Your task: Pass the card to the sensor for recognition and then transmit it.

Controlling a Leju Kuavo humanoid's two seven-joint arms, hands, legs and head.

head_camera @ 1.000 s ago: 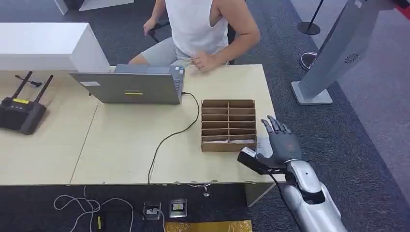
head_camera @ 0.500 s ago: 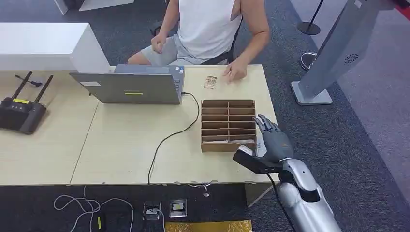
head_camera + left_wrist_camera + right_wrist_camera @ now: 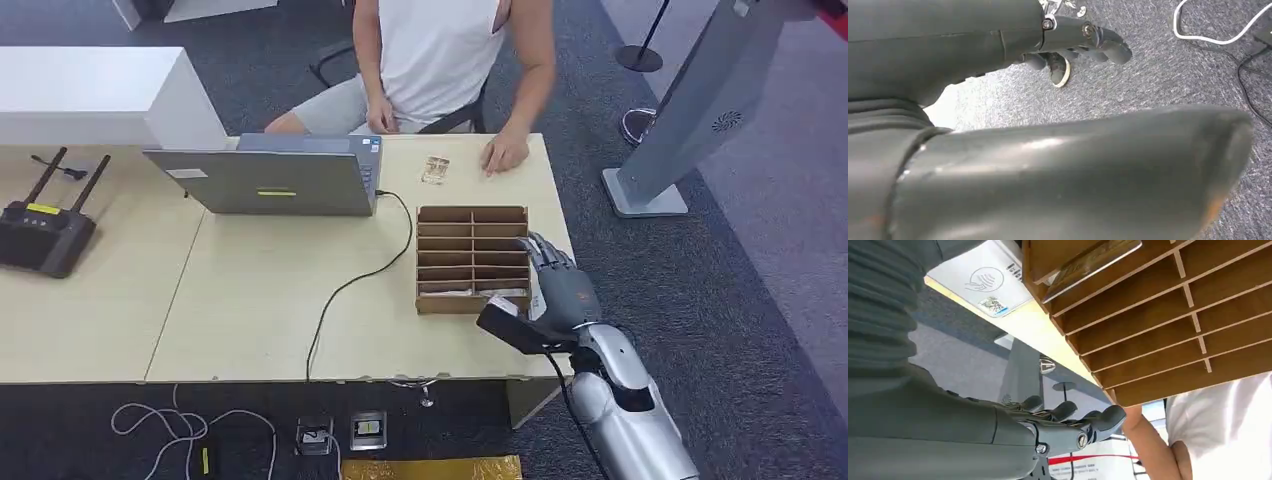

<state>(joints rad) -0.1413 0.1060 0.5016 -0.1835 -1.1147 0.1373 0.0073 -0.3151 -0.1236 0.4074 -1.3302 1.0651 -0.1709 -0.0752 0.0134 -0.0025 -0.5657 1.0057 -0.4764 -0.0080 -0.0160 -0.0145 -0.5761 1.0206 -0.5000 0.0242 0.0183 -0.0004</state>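
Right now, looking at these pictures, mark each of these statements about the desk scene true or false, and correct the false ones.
1. The robot's right hand is beside the wooden slotted box. True.
2. The right hand holds a card. False: it holds nothing, fingers apart.
3. A black cable runs from the laptop across the table. True.
4. The black router stands on top of the laptop. False: it sits on the table, apart from the laptop.
5. A person's hand rests on the table near a small card. True.

An office or reception area: pale desks (image 3: 250, 300) on grey carpet (image 3: 760, 260), a laptop (image 3: 270, 178), a router (image 3: 45, 232), and a standing kiosk (image 3: 690, 110).
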